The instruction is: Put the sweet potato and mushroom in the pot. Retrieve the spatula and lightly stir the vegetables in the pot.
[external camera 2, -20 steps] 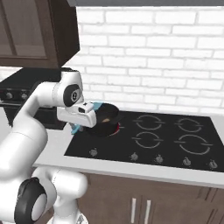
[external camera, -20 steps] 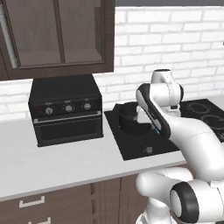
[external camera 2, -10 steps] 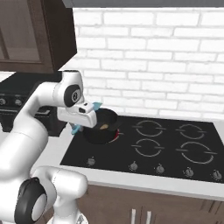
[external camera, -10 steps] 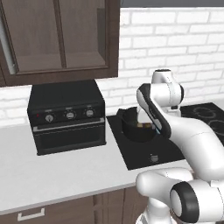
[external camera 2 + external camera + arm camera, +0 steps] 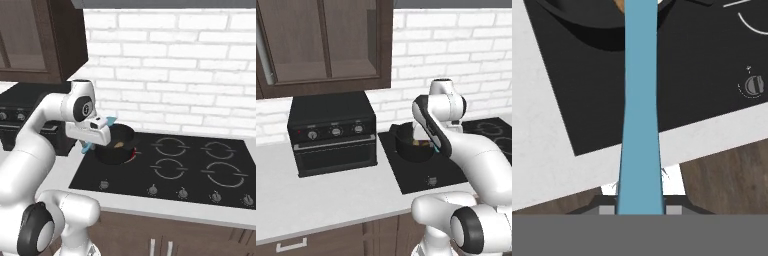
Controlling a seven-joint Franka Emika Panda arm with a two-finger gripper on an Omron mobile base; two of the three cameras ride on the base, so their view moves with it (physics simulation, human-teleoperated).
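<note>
Between the tool's (image 5: pixel 640 210) fingers, spatula (image 5: pixel 641 100) reaches toward pot (image 5: pixel 597 25).

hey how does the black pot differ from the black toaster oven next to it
The round black matte pot is low and open-topped; the boxy black toaster oven is taller, closed, with three front knobs. The pot sits on the black cooktop; the oven sits on the pale grey counter. Both are black.
</note>
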